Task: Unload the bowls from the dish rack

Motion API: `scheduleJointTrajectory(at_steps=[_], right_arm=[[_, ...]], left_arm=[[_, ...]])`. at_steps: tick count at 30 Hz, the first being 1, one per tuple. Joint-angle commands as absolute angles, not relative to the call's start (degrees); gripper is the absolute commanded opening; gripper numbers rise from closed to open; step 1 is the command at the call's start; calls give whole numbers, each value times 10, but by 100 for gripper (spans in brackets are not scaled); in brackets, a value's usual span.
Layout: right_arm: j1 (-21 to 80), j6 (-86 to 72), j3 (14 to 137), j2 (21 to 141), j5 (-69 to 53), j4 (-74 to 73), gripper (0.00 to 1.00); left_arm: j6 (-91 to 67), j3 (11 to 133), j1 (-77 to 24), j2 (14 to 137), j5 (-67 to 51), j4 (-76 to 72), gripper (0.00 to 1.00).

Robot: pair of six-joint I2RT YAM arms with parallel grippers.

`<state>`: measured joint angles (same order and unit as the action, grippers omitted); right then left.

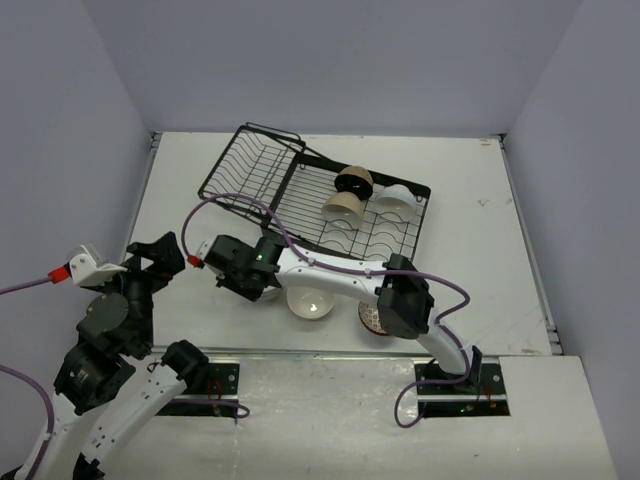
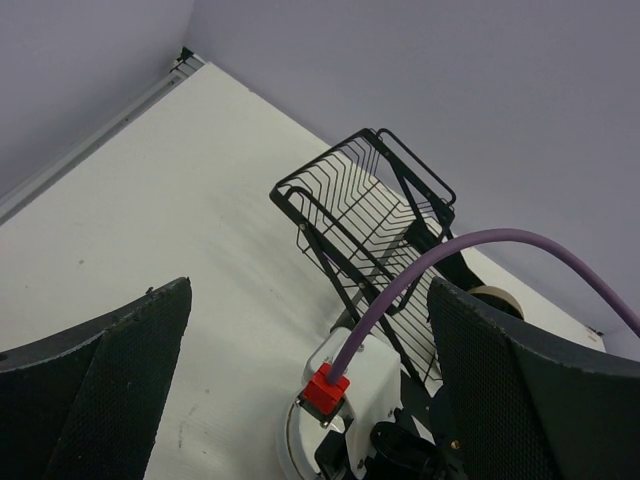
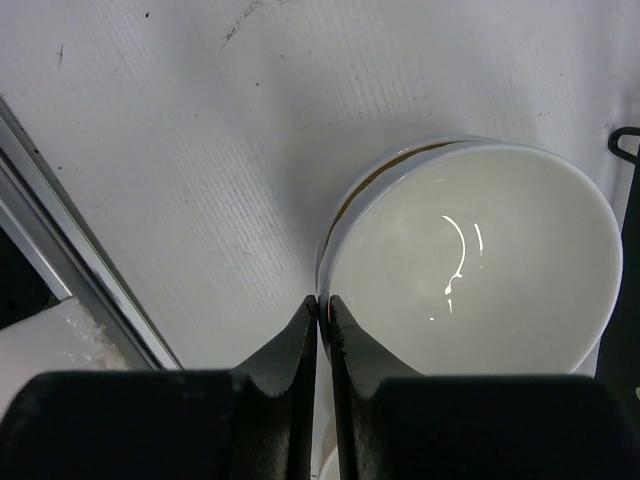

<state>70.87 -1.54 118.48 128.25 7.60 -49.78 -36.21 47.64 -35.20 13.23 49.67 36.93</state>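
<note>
The black wire dish rack (image 1: 262, 165) stands at the back centre and also shows in the left wrist view (image 2: 365, 205). Its flat section holds a black-inside bowl (image 1: 352, 181), a beige bowl (image 1: 341, 208) and a white bowl (image 1: 393, 203). My right gripper (image 1: 245, 280) (image 3: 323, 300) is shut on the rim of a white bowl with a brown stripe (image 3: 470, 260), low over the table in front of the rack's left end. My left gripper (image 1: 160, 262) (image 2: 310, 290) is open and empty, to the left of it.
A white bowl (image 1: 310, 300) sits on the table in front of the rack. A patterned bowl (image 1: 372, 318) lies partly under my right arm's elbow. A purple cable (image 1: 235, 200) arcs over the rack's front left. The table's metal front edge (image 3: 70, 230) is close by.
</note>
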Motion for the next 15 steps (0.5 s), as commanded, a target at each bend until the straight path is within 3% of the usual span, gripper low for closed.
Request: scheduleJointTrajectory(at_steps=[1,6,8,10,15], right_arm=[[706,-21,1179,1291,70,-493,9],[706,-31,1171,1291,71,-484,10],[706,-33,1167,1280,74,-477,16],[706,-37,1166,1266,80,-473,32],[705,-42,1172,1218,107,-458,42]], left_arm=[[-348,473,-350,141,497,342,100],[-348,473,-349,142,497,342,100],[-347,473,-350,144,497,340,100],[-344,472,-349,146,493,338,100],[-335,471,-349,157,477,330,100]])
